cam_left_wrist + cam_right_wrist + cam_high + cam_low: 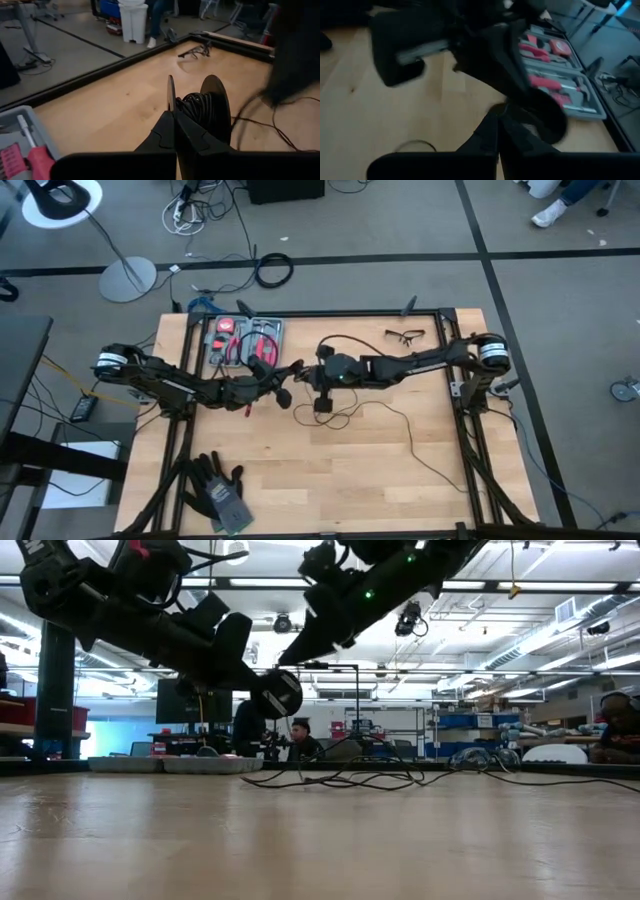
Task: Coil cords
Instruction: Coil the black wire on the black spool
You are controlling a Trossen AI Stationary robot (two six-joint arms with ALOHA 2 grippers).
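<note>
**Cord half-wound on a spool held up over the table's middle**

Cord [400, 416], thin and black, trails in loose loops across the wooden table [330, 490] on the right arm's side, and in the low view it lies slack on the surface under both arms. Part of it is already wound: the left wrist view shows a small black spool [202, 107] with a tight bundle of cord between its two round flanges. The left gripper [174, 125] has its fingers pressed together on the edge of the near flange, holding the spool up off the table, probably so the loose cord can be laid onto it freely. The right gripper [322, 402] hangs just beside it over the table's middle, its fingers together; whether a strand is pinched between them cannot be told, though its place next to the spool suggests it is feeding or guiding the cord. Much of the cord remains unwound, so the winding looks well short of finished. A grey tool case [243, 340] with red-handled pliers, a pair of glasses [405, 335] and dark gloves [220, 490] lie well apart from the work.
</note>
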